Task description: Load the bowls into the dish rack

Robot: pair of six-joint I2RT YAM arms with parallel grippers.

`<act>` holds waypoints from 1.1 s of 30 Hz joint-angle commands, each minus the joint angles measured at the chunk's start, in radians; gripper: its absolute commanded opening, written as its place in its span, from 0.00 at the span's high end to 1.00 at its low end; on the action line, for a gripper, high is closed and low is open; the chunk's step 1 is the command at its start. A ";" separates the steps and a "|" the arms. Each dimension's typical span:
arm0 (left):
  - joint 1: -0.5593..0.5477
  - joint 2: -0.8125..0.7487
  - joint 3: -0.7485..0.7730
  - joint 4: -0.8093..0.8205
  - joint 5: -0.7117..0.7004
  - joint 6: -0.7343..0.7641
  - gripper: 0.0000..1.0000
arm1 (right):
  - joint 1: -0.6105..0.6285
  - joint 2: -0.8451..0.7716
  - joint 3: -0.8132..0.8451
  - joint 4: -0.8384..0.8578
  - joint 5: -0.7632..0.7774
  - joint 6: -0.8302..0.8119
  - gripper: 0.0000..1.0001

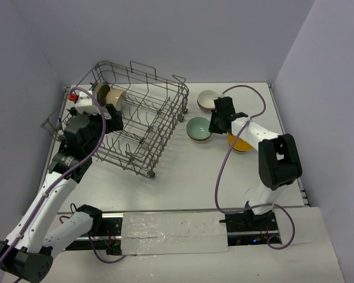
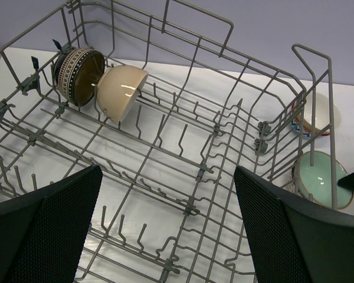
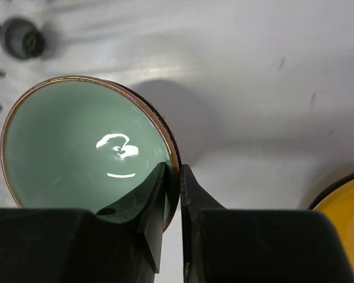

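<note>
Right at the right gripper [image 3: 172, 171], the two fingers are nipped together on the rim of the pale green bowl [image 3: 76, 147], one finger inside the hollow and one outside. The bowl's open mouth faces the wrist camera. On the outer finger's side, near it but apart from the green bowl, lies the orange-yellow bowl [image 3: 348, 206] on the white table [image 1: 183, 183]. Farther ahead of this gripper sits a white bowl [image 1: 207, 99] with a patterned outside.

The left gripper [image 2: 167, 174] hangs with its jaws spread wide and nothing between them, directly above the tines of the dish rack [image 1: 171, 115]. Well ahead of it and to its left, in the rack's far corner, a beige bowl [image 2: 123, 91] stands on edge against a dark patterned bowl [image 2: 76, 75].
</note>
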 commanded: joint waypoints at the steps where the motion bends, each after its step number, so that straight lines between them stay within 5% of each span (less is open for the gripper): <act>1: -0.004 0.004 -0.005 0.047 0.010 0.008 0.01 | 0.046 -0.081 -0.054 -0.031 -0.013 -0.019 1.00; 6: -0.004 0.014 -0.006 0.047 0.013 0.006 0.01 | 0.072 -0.148 -0.112 -0.048 0.027 -0.005 0.99; 12: -0.004 0.021 -0.006 0.048 0.020 0.004 0.01 | 0.069 -0.141 -0.121 -0.071 0.064 -0.016 0.81; 19: -0.004 0.026 -0.008 0.050 0.022 0.006 0.01 | 0.081 -0.131 -0.105 -0.100 0.073 -0.002 0.71; 33: -0.004 0.038 -0.011 0.055 0.037 0.001 0.01 | 0.124 -0.121 -0.034 -0.185 0.197 0.008 0.71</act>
